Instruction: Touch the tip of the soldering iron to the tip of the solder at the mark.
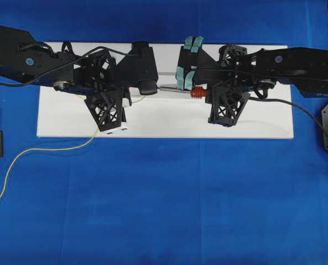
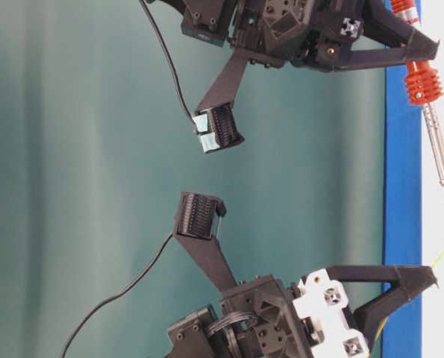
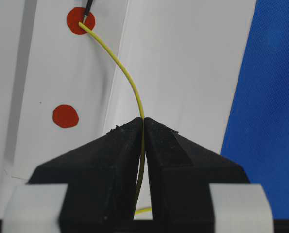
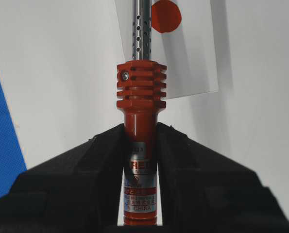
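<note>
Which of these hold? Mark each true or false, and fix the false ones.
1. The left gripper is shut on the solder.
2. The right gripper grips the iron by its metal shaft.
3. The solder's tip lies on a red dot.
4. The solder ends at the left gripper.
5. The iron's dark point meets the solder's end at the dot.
1. True: the left gripper pinches the solder.
2. False: the right gripper clamps the soldering iron on its red handle, below the ribbed collar.
3. True: it rests on the upper red dot.
4. False: it trails off the white board onto the blue cloth.
5. True, by the left wrist view.
</note>
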Action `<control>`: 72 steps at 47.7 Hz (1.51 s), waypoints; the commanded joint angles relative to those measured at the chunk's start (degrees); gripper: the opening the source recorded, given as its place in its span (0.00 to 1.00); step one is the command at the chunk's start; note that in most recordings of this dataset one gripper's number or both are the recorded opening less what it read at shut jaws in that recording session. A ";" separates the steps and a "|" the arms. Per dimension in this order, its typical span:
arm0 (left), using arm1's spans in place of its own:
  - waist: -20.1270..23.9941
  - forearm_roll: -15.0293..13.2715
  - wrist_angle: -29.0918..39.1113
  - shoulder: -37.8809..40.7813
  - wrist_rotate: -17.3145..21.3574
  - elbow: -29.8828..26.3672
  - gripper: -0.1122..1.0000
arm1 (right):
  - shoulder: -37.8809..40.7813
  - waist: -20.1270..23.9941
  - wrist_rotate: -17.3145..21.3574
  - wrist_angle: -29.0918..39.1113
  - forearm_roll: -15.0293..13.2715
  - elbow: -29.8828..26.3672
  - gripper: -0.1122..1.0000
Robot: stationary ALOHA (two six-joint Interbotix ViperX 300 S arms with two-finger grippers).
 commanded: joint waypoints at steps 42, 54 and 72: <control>0.18 0.09 4.13 -8.61 -0.35 1.85 0.12 | -0.70 0.09 0.09 -0.26 -0.18 -1.32 0.16; 0.18 0.09 2.99 -10.11 -0.44 3.87 0.12 | -0.62 0.09 0.00 -0.35 -0.09 -1.41 0.16; 0.18 0.09 2.72 -9.49 -0.18 2.90 0.12 | -6.33 0.09 0.53 2.55 -1.23 1.23 0.16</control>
